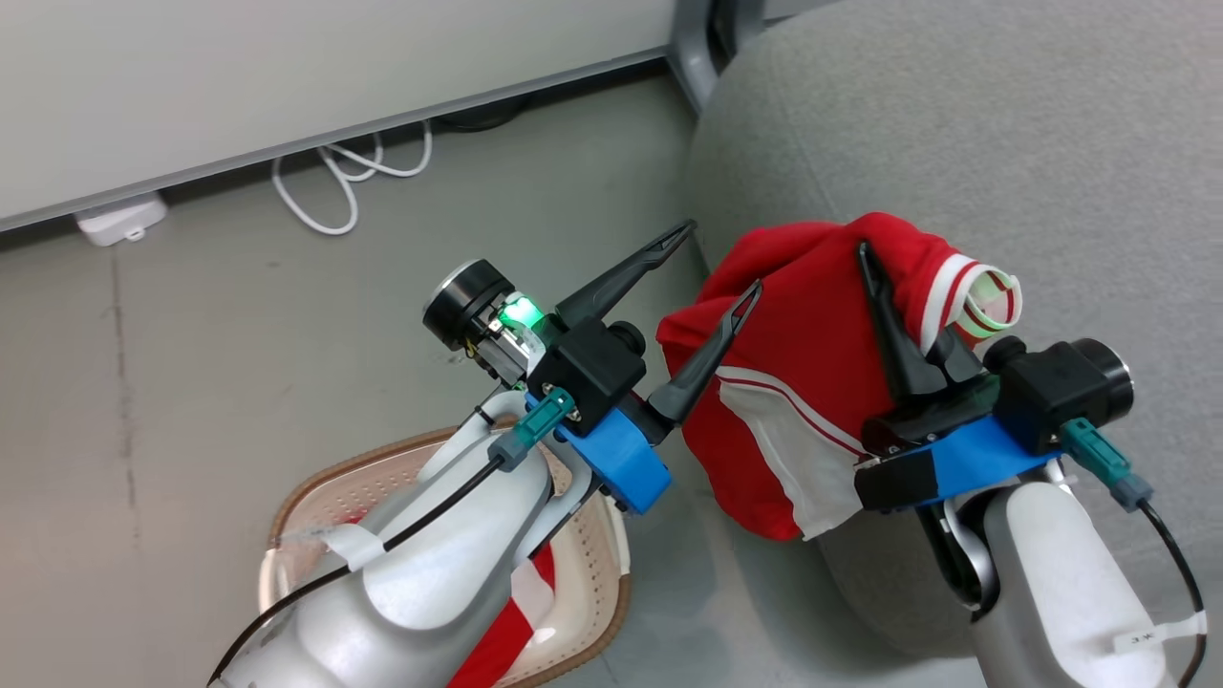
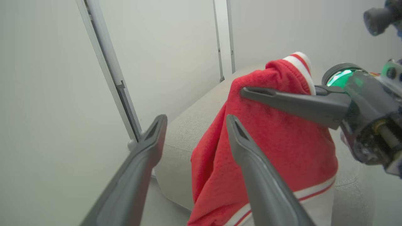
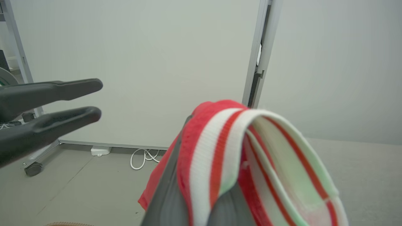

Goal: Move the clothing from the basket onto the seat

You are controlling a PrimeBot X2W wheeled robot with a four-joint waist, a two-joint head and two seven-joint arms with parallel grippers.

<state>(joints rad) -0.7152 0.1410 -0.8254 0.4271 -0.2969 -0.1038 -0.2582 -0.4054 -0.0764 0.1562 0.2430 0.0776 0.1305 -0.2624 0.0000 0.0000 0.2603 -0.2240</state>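
My right gripper [image 1: 868,254] is shut on a piece of red clothing [image 1: 812,354] with white stripes and a white panel. It hangs from the fingers over the rounded front-left edge of the light-grey seat [image 1: 955,124]. The striped cuff [image 3: 226,150] drapes over the fingers in the right wrist view. My left gripper [image 1: 723,258] is open just left of the garment, with both fingertips clear of the cloth. The cream basket [image 1: 315,487] sits on the floor at the lower left, partly behind my left arm. More red-and-white clothing [image 1: 506,631] lies in it.
A white cable [image 1: 334,182] and a white adapter [image 1: 119,220] lie on the grey floor by the pale wall panel. A metal post [image 1: 693,48] stands at the seat's far corner. A wheeled frame foot [image 3: 33,168] stands on the floor.
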